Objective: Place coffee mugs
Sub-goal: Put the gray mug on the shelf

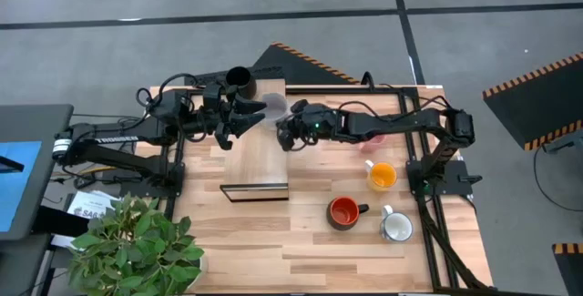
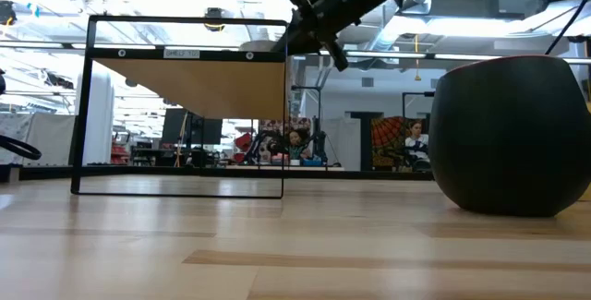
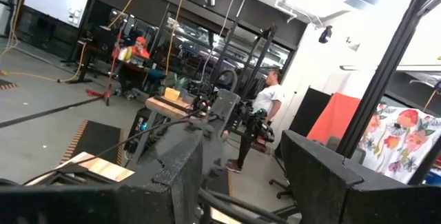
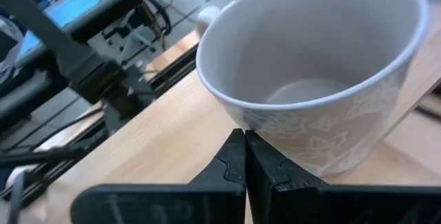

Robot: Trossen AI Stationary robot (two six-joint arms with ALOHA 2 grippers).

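Note:
A pale grey patterned mug (image 4: pixel 310 79) stands upright on the wooden shelf top (image 1: pixel 260 155), beside the black mug (image 1: pixel 239 79) at the shelf's far end. My right gripper (image 4: pixel 244 145) is shut, its tips right at the grey mug's (image 1: pixel 273 107) outer wall; in the high view it (image 1: pixel 285 135) sits just near-right of that mug. My left gripper (image 1: pixel 250 117) hovers open over the shelf's left side, holding nothing (image 3: pixel 241 182). The pink mug (image 1: pixel 373 141) is partly hidden under the right arm. The orange-yellow (image 1: pixel 383 176), red-orange (image 1: pixel 343 211) and white (image 1: pixel 396 228) mugs stand on the table's right side. My right gripper's shut fingertips (image 4: pixel 238 148) stand against the grey mug's side wall (image 4: pixel 275 131), just below the rim, coming at it roughly level. Whether they touch it, I cannot tell. The mug stands upright on its base on the wood.
The shelf is a black metal frame (image 2: pixel 83 106) with a wooden top (image 2: pixel 203 83). A potted plant (image 1: pixel 137 237) stands at the table's near-left corner. The red-orange mug's dark outside (image 2: pixel 512 134) fills the low view's right. People stand in the room beyond.

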